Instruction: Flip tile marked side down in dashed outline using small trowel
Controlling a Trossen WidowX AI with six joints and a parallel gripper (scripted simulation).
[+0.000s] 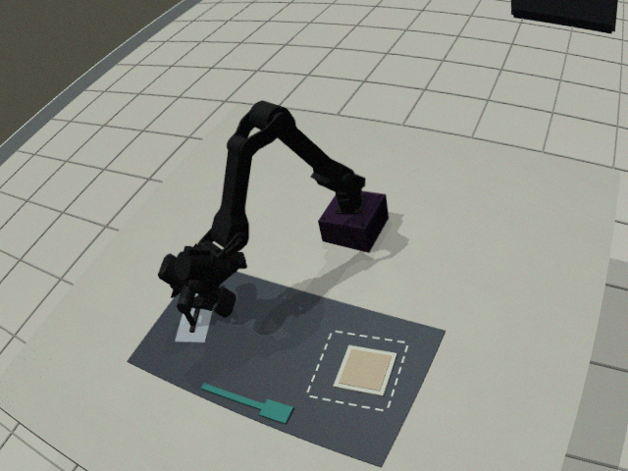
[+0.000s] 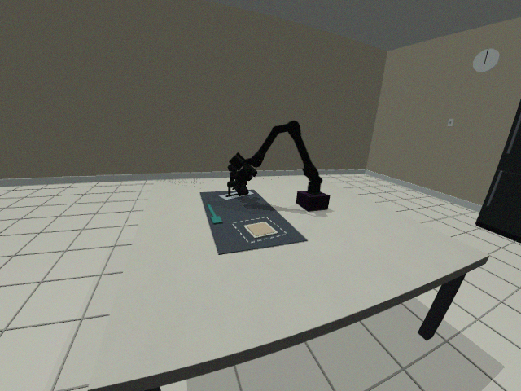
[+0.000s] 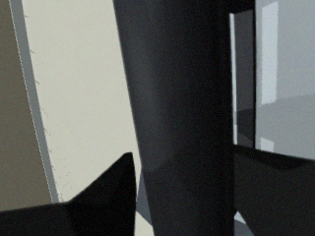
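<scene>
The tile (image 1: 366,369) (image 2: 260,230) lies flat with a plain beige face and pale rim upward, inside the dashed outline (image 1: 357,404) (image 2: 239,231). Its underside is hidden. The small trowel's pale grey blade (image 1: 190,336) (image 2: 224,196) (image 3: 290,59) appears flat on the mat (image 1: 253,365) (image 2: 235,248), at its end away from the tile. Its thick dark handle (image 3: 172,74) is partly hidden by the arm in the top and exterior views. My gripper (image 1: 203,302) (image 2: 236,190) (image 3: 169,153) is open around the handle, with a narrow gap beside the left finger in the wrist view.
A teal flat-bladed tool (image 1: 276,411) (image 2: 216,219) lies along the mat's long edge, between the trowel and the outline. The arm's purple base block (image 1: 349,228) (image 2: 312,199) stands on the table (image 1: 482,304) (image 2: 336,278), beyond the mat's opposite long edge.
</scene>
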